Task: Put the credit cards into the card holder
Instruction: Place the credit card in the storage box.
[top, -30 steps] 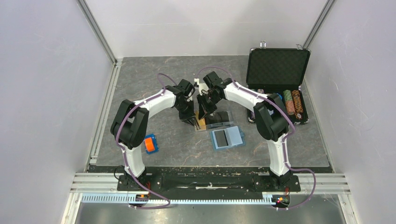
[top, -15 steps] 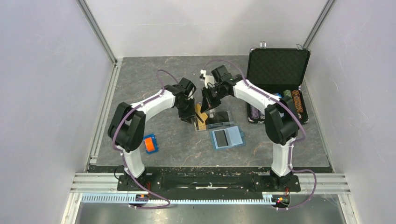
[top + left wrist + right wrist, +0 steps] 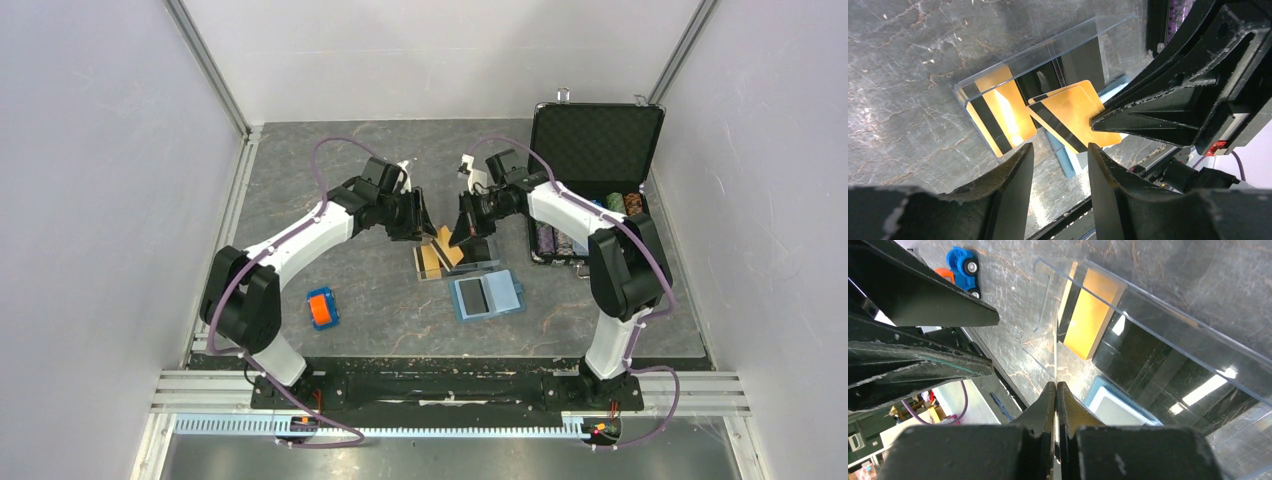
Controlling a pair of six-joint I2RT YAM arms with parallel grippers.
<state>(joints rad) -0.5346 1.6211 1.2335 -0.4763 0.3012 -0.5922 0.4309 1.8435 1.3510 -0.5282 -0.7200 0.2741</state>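
Observation:
An orange credit card (image 3: 1070,111) with a black stripe hangs above the clear tray (image 3: 1088,30), and my right gripper (image 3: 1056,385) is shut on its edge. The right wrist view shows that card only as a thin edge (image 3: 1055,362). Another orange card (image 3: 998,112) and black cards (image 3: 1148,355) lie in the tray. My left gripper (image 3: 1060,150) is open with nothing between its fingers, just left of the held card. In the top view the left gripper (image 3: 428,222) and right gripper (image 3: 462,238) face each other over the tray. The teal card holder (image 3: 487,295) lies open just in front of the tray.
An orange-and-blue toy car sits at the front left. An open black chip case (image 3: 592,150) with rows of chips stands at the back right. White walls enclose the grey table on three sides.
The left gripper has opened and moved up and toward the back of the table. The right gripper has lifted an orange card out of the tray and shifted right.

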